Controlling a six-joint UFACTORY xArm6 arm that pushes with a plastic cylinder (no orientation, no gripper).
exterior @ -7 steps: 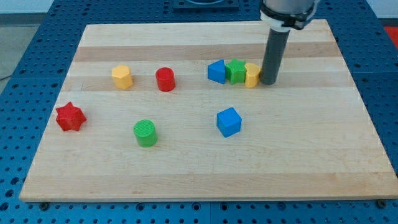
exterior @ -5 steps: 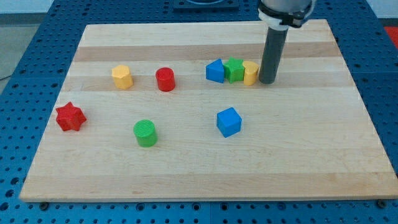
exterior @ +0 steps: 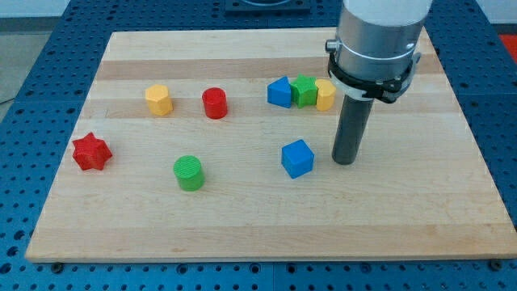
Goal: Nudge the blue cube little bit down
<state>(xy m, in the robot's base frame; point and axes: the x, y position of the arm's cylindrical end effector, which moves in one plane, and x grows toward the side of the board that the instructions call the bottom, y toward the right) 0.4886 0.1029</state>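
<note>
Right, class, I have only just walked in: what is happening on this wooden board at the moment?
A robot arm with a dark rod is working among small coloured blocks on a wooden board. My tip stands just to the view's right of the blue cube, with a small gap, not touching it. The cube is to be nudged down a little. Along the view's top, a blue block, a green block and a yellow block sit in a row.

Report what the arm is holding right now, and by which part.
Nothing is held. My tip rests on the board, apart from the blue cube, on its right in the view.
</note>
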